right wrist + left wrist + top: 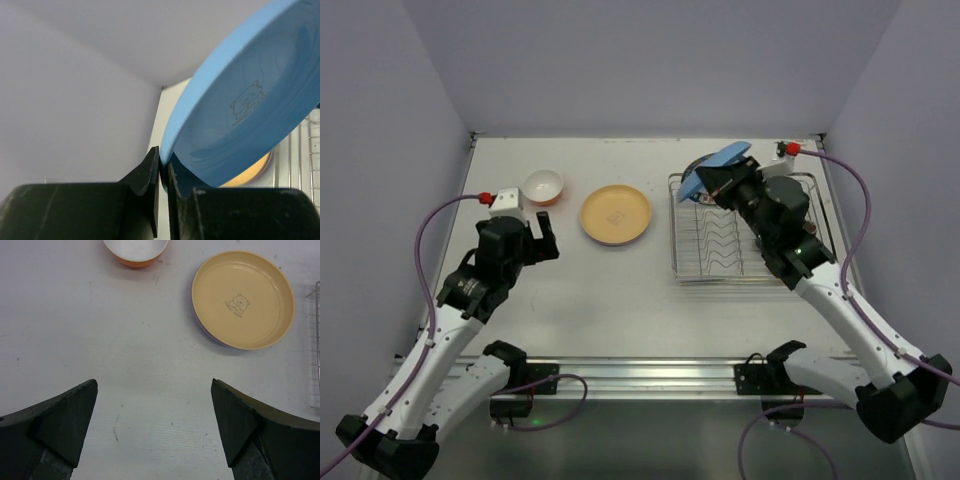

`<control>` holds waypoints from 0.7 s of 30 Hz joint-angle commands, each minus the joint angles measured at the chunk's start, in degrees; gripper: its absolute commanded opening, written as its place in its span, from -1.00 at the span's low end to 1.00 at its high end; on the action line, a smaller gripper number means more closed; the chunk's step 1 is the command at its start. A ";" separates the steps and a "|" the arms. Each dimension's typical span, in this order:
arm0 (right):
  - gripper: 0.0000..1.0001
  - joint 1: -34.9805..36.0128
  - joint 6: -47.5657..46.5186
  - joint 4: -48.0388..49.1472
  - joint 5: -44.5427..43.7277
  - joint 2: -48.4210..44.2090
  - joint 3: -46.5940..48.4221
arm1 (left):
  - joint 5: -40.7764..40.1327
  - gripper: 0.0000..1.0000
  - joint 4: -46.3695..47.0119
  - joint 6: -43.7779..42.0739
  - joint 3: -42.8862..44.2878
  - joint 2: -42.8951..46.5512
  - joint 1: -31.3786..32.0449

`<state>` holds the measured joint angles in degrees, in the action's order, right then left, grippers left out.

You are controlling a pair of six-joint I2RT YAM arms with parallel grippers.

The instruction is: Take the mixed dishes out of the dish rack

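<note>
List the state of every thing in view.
Blue plate: tilted, lifted over the rack, rim pinched by the right gripper.
Right gripper: shut on the blue plate.
Left gripper: open, empty, over the table.
Yellow plate: flat on the table, face up.
Bowl: upright on the table, empty.
Rack: on the table, near slots empty.

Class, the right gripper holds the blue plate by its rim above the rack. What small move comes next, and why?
Probably swing the blue plate left, clear of the rack, towards the yellow plate. The right gripper is shut on its rim, it hangs tilted over the rack's far left corner, and the yellow plate and bowl lie on the table.
</note>
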<state>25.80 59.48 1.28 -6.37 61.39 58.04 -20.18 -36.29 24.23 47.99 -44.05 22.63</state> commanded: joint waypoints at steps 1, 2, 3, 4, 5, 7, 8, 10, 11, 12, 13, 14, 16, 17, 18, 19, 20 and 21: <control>-1.00 9.16 -30.00 2.51 4.33 -5.39 -1.08 | -3.98 1.00 0.79 -0.50 3.33 0.90 0.22; -1.00 11.35 -33.61 1.20 9.14 -5.92 -1.35 | -3.90 1.00 -1.13 0.37 4.47 0.72 0.31; -1.00 16.60 -40.69 -4.04 9.88 -6.19 -0.92 | -3.46 1.00 -2.19 0.90 5.88 0.64 0.22; -1.00 20.22 -43.89 -7.40 7.28 -5.93 -0.39 | -1.20 1.00 -3.16 1.43 9.63 0.37 0.22; -1.00 24.17 -47.58 -9.95 2.81 -5.49 -0.04 | 0.48 1.00 -4.91 1.44 11.93 -0.50 0.22; -1.00 34.98 -57.52 -15.15 -8.80 -3.21 -0.64 | 6.78 1.00 -7.03 0.30 16.94 -2.17 0.22; -1.00 38.50 -61.29 -16.12 -11.36 -2.16 -1.87 | 8.65 1.00 -10.17 -0.14 22.79 -4.96 0.31; -1.00 48.17 -69.48 -19.11 -19.27 1.69 -2.84 | 11.99 1.00 -14.05 -0.58 28.63 -7.96 0.31; -1.00 50.72 -71.85 -20.08 -20.42 3.29 -3.02 | 12.97 1.00 -16.42 -0.59 32.39 -9.98 0.31; -1.00 54.75 -75.44 -21.39 -22.52 4.69 -3.20 | 14.54 1.00 -16.44 -0.59 32.95 -10.43 0.31; -1.00 56.19 -77.13 -21.32 -23.68 7.58 -3.20 | 18.65 1.00 -15.57 -0.06 32.44 -10.44 0.31; -1.00 57.50 -78.98 -20.97 -24.47 8.83 -3.20 | 21.47 1.00 -12.52 0.03 31.13 -10.27 0.31; -1.00 59.80 -84.34 -18.86 -25.88 10.94 -3.37 | 28.50 1.00 -11.17 -0.41 26.47 -11.14 0.39; -1.00 60.24 -86.01 -18.51 -25.71 12.43 -3.55 | 28.97 1.00 -11.25 -0.58 25.24 -12.53 0.48; -1.00 60.68 -88.81 -18.07 -25.10 12.96 -3.55 | 28.97 1.00 -11.26 -0.85 22.44 -12.90 0.66; -1.00 60.68 -89.88 -17.89 -23.44 13.41 -3.55 | 28.71 1.00 -11.17 -1.28 21.20 -13.07 0.75; -1.00 60.77 -90.94 -17.89 -22.47 14.11 -3.29 | 28.80 1.00 -11.08 -1.46 20.05 -13.08 0.83; -1.00 60.77 -92.78 -17.72 -21.93 14.46 -3.11 | 29.23 1.00 -10.91 -1.73 18.13 -12.82 0.92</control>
<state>86.35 -22.46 -18.96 -26.04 76.38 53.36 2.85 -45.69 24.40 70.52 -55.51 23.05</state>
